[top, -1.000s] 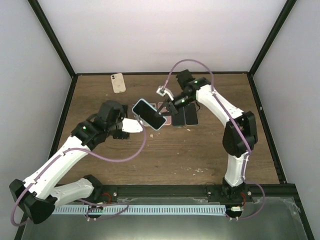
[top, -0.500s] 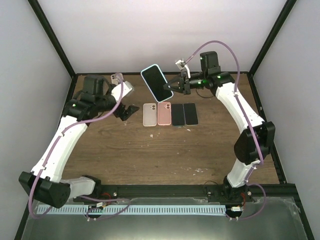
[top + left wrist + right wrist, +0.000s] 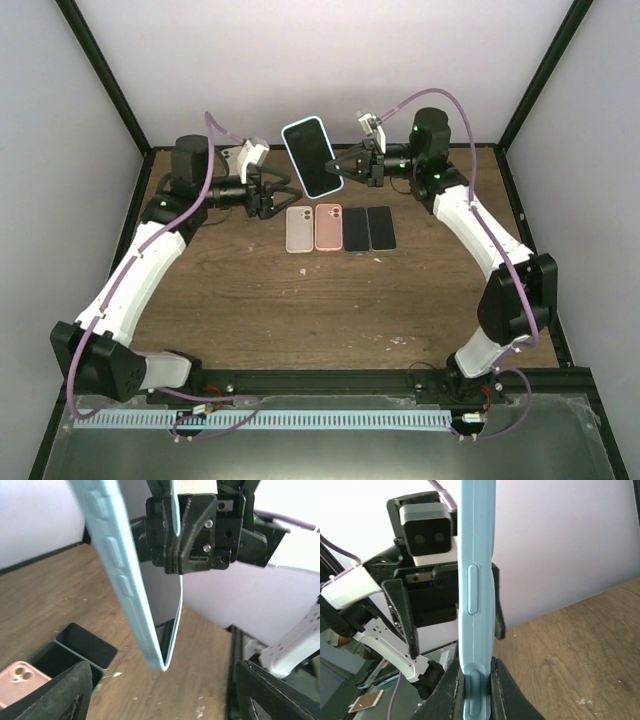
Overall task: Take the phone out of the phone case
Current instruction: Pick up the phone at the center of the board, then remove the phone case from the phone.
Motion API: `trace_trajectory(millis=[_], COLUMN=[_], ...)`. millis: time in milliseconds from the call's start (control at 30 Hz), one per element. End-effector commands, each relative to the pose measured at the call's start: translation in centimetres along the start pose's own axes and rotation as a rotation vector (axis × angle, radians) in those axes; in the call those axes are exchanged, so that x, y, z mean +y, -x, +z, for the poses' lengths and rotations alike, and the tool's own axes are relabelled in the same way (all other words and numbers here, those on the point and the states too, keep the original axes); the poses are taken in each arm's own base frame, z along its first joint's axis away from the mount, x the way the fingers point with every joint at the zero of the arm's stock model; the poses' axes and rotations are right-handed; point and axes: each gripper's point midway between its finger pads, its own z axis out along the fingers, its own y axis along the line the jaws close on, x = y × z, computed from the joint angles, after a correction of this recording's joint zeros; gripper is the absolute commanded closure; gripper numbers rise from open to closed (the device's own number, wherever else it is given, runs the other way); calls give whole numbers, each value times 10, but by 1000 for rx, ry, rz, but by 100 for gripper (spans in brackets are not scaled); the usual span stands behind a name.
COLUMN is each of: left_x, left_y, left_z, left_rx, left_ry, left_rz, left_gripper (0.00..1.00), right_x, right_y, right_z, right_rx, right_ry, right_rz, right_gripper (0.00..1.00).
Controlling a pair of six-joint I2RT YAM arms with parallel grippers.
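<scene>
A phone in a light blue phone case (image 3: 311, 157) hangs in the air above the back of the table, held edge-on. My right gripper (image 3: 340, 172) is shut on its right edge; in the right wrist view the fingers (image 3: 451, 690) clamp the case (image 3: 476, 580) from both sides. My left gripper (image 3: 285, 193) faces it from the left and is open. In the left wrist view the case's lower corner (image 3: 161, 662) hangs between the wide-apart fingers (image 3: 50, 695), touching neither, with the dark screen (image 3: 165, 600) turned away to the right.
On the brown table (image 3: 330, 300), under the raised phone, lie in a row a clear case (image 3: 299, 229), a pink case (image 3: 328, 227) and two black phones (image 3: 368, 228). Black frame posts and pale walls enclose the table on the sides and back.
The right gripper has carried the cased phone up and toward the back. The left arm has swung up from the table's left and turned its open gripper toward the phone.
</scene>
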Motion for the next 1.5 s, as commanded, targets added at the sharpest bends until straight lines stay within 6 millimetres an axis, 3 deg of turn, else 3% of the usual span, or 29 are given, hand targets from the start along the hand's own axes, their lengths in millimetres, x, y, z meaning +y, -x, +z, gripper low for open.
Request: trace_trajectory(millis=[0, 300, 533, 700, 833, 900, 1000, 1133, 1233, 1467], left_x=[-9, -17, -20, -23, -24, -25, -28, -29, -30, -43], left_y=[15, 41, 35, 33, 31, 28, 21, 3, -14, -51], left_z=[7, 17, 20, 18, 17, 16, 15, 12, 13, 27], left_rx=[-63, -127, -115, -109, -100, -92, -65, -11, 31, 164], left_ry=[-126, -218, -238, -241, -233, -236, -237, -219, -218, -252], left_rz=[-116, -119, -118, -103, -94, -89, -68, -25, 0, 55], left_gripper=[22, 49, 75, 99, 100, 100, 100, 100, 100, 100], right_x=[48, 50, 47, 46, 47, 47, 44, 42, 40, 32], right_y=[36, 40, 37, 37, 37, 37, 36, 27, 11, -25], right_z=[2, 9, 9, 8, 9, 8, 8, 7, 7, 16], right_rx=[-67, -97, -101, -101, -98, -96, -75, -27, 21, 128], right_ry=[66, 62, 53, 50, 52, 48, 25, -4, 3, 44], right_rz=[-120, -80, -63, -66, -71, -75, -84, -102, -84, -16], right_gripper=[99, 99, 99, 99, 99, 94, 63, 43, 39, 41])
